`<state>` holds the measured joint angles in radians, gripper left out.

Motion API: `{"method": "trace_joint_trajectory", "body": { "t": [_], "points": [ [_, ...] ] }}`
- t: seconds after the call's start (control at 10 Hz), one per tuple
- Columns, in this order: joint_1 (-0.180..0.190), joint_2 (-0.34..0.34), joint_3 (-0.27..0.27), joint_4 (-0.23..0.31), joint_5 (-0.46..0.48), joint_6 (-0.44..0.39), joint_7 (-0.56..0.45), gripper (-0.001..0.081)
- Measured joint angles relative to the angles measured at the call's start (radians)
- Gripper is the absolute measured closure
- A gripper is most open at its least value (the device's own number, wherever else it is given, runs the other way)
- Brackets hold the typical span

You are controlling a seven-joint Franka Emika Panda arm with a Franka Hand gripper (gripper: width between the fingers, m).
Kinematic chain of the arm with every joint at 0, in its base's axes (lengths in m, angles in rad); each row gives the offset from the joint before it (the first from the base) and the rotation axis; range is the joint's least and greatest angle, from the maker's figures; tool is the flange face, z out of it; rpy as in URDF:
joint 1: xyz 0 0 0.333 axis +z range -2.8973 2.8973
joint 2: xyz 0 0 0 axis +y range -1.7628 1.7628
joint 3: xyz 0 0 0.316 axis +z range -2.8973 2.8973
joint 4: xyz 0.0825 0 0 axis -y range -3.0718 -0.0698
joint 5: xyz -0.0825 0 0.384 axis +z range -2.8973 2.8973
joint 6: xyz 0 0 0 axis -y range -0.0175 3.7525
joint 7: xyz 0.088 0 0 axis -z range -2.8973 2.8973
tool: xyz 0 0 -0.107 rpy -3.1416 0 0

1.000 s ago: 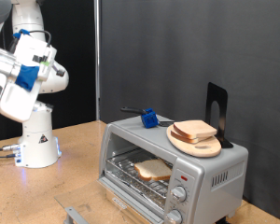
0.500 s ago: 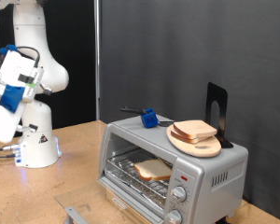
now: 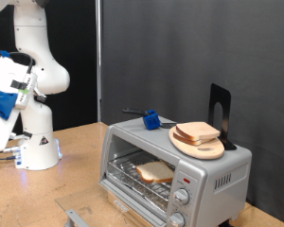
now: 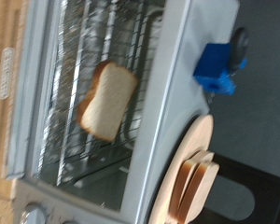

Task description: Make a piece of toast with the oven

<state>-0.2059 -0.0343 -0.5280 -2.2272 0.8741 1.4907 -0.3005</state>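
One flat, squarish slice of pale bread with a tan-brown crust lies inside the small boxy silver-metal toaster oven, resting on the wire rack. In the wrist view the slice shows a light, even crumb bordered by a thin darker edge, and it sits roughly mid-rack, apart from the oven's side walls. The oven's door is open. Two round knobs sit one above the other on the front panel at the exterior view's right, below a small red light.

The oven stands on the brown wooden desk. On its top plate rest a round wooden board carrying a pile of similar bread slices, a blue block with a dark handle, and a black upright stand behind the board.

The white robot arm is at the exterior view's left, well apart from the oven. The hand itself shows at the exterior view's left edge; its fingers are spread fully open. Nothing is seen between the fingers.
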Motion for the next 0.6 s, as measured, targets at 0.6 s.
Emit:
{"method": "trace_joint_trajectory", "body": {
  "t": [0.6],
  "points": [
    [0.006,0.185,0.036,-0.012,0.048,0.191,-0.107,-0.0002]
  ]
}}
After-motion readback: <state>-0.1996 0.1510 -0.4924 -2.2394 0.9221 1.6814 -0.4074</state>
